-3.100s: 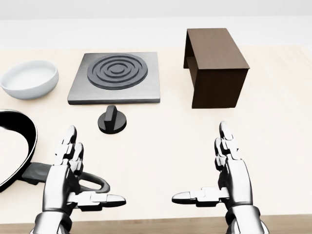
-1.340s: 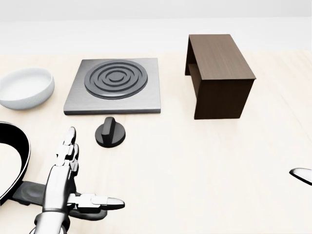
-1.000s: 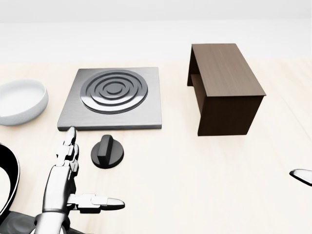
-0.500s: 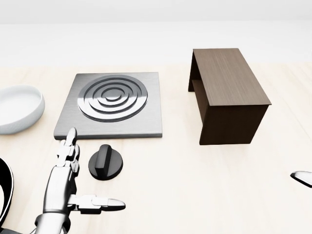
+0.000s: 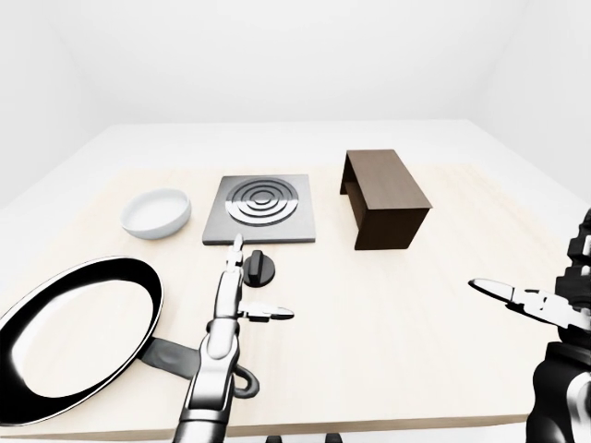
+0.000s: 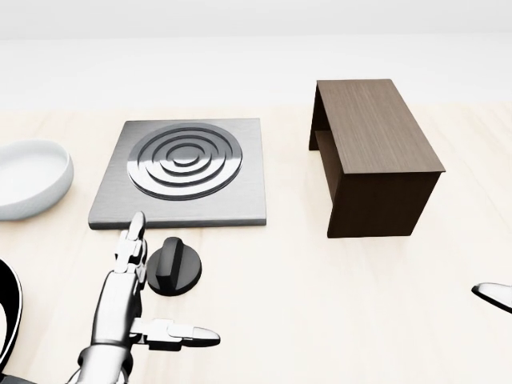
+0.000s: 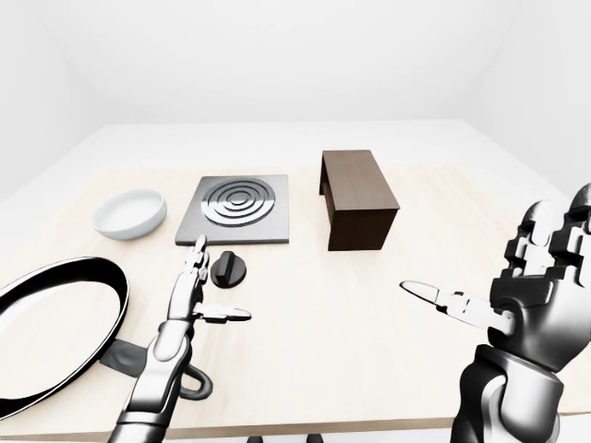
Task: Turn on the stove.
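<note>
Left robot hand (image 6: pixel 132 300): your fingers spread wide, beside the knob (image 6: pixel 174 266), lined up for gripping.
Right robot hand (image 7: pixel 526 277): wide, idle near the tabletop's (image 6: pixel 320 304) right edge.

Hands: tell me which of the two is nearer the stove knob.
The left hand. Its open fingers stand just left of the black knob in the head view, while the right hand hangs open far off at the right edge.

I see a pale wooden table (image 5: pixel 369 305) carrying everything. On it, in the left-eye view: a white bowl (image 5: pixel 157 212) at upper left, the grey stove plate (image 5: pixel 261 209) beside it, its black knob (image 5: pixel 259 267) just below, a dark wooden box (image 5: pixel 385 197) right of centre, and a black frying pan (image 5: pixel 69 337) at lower left.
</note>
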Available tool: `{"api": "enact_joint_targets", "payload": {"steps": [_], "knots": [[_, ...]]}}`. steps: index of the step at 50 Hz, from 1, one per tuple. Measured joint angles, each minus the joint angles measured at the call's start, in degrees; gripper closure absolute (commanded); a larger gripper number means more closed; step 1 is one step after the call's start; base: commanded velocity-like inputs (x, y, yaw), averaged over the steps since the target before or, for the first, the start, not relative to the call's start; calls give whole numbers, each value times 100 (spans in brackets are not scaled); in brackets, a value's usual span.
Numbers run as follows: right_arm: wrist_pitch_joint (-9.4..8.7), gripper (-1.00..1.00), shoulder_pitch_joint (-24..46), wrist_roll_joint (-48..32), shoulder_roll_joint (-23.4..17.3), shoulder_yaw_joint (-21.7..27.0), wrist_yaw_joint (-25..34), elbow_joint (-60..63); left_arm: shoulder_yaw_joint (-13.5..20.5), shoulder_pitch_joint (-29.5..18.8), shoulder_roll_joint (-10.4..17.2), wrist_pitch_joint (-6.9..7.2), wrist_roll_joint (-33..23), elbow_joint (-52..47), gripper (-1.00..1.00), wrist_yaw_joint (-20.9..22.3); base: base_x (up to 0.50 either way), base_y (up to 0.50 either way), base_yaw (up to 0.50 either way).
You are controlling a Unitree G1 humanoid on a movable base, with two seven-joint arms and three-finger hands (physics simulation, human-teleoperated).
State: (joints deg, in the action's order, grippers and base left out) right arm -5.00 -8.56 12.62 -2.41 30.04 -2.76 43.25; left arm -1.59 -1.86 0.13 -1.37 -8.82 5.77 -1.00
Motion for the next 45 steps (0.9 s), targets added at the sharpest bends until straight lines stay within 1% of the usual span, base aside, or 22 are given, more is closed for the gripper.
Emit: {"api": "enact_joint_targets", "payload": {"steps": [9, 14, 27, 45], "knots": [[0, -100, -3, 12, 0, -3, -1, 9, -27, -238, -24, -260, -103, 615, -100, -127, 0, 0, 0], [0, -100, -8, 19, 4, 0, 0, 27, -29, -373, -31, -363, -152, 911, -100, -194, 0, 0, 0], [0, -100, -12, 25, 10, 5, -1, 49, -22, -574, -36, -363, -223, 1468, -100, -305, 0, 0, 0], [0, -100, -17, 38, 12, 23, 0, 24, -45, -587, -53, -363, -274, 1740, -100, -355, 0, 0, 0]]}}
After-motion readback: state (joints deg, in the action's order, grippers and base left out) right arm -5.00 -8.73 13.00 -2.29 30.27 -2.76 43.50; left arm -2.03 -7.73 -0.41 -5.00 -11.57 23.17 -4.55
